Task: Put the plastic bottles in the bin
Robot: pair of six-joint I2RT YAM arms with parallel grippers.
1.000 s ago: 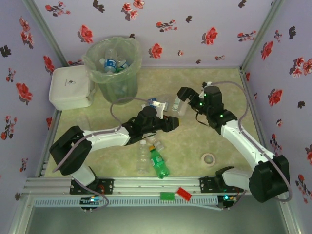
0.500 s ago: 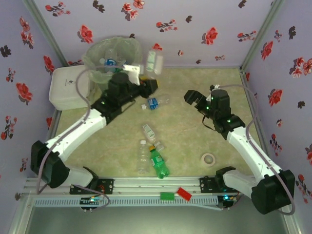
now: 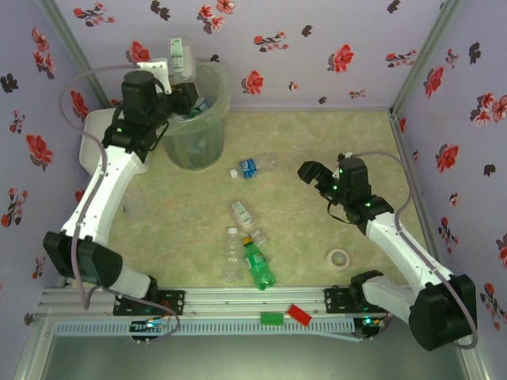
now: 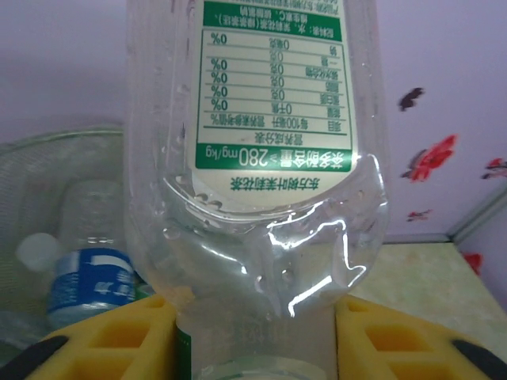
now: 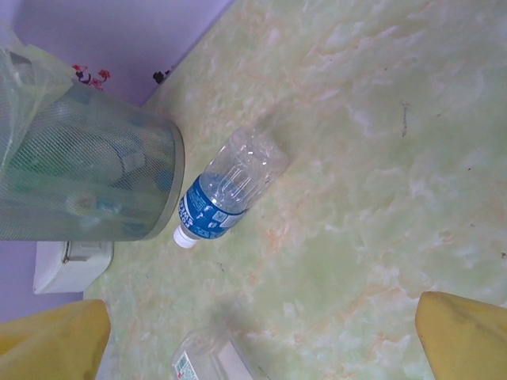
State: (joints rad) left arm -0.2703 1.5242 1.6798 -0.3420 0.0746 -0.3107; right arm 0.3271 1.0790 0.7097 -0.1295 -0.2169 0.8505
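Bottle: clear, green-labelled, pinched tight in the left gripper, high beside the bin rim.
Right gripper: jaws wide, empty, over the table.
Risk: dropped off-centre, it could clip the rim and bounce out.

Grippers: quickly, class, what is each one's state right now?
Left gripper: shut on a bottle.
Right gripper: open, empty.
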